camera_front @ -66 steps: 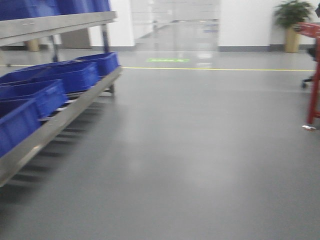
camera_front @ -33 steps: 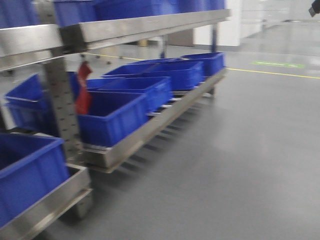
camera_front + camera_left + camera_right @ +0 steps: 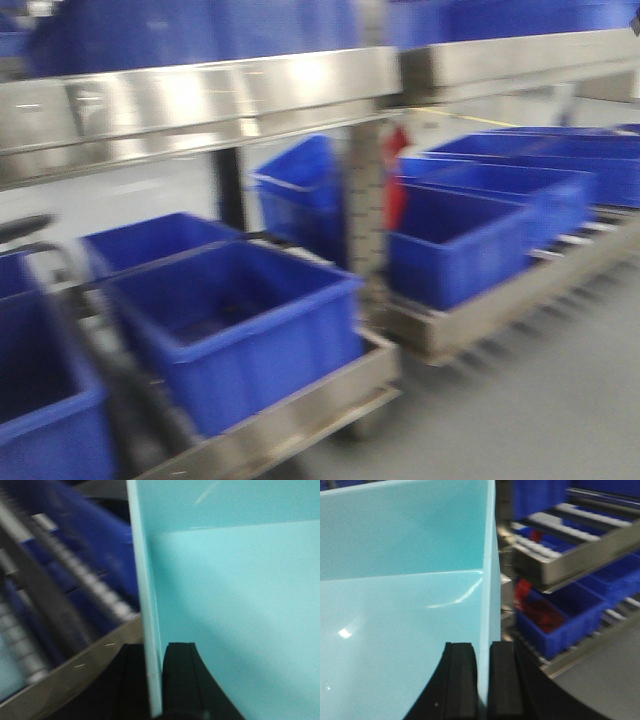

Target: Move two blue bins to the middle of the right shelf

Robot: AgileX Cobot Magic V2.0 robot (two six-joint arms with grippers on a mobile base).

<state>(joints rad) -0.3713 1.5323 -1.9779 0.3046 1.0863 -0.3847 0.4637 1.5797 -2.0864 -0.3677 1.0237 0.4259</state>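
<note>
While the base faces the shelf (image 3: 200,100), one bin (image 3: 395,605), pale turquoise in the wrist views, is held for carrying. Grip: left gripper (image 3: 155,680) pinches its wall at 6 o'clock; right gripper (image 3: 482,680) likewise, presumably sharing the load. Also: stored bins (image 3: 230,320), 7 o'clock, front view.

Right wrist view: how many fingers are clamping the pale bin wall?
2. One finger presses the bin wall from the left, inside the bin; the other from the right, outside. No more show.
</note>
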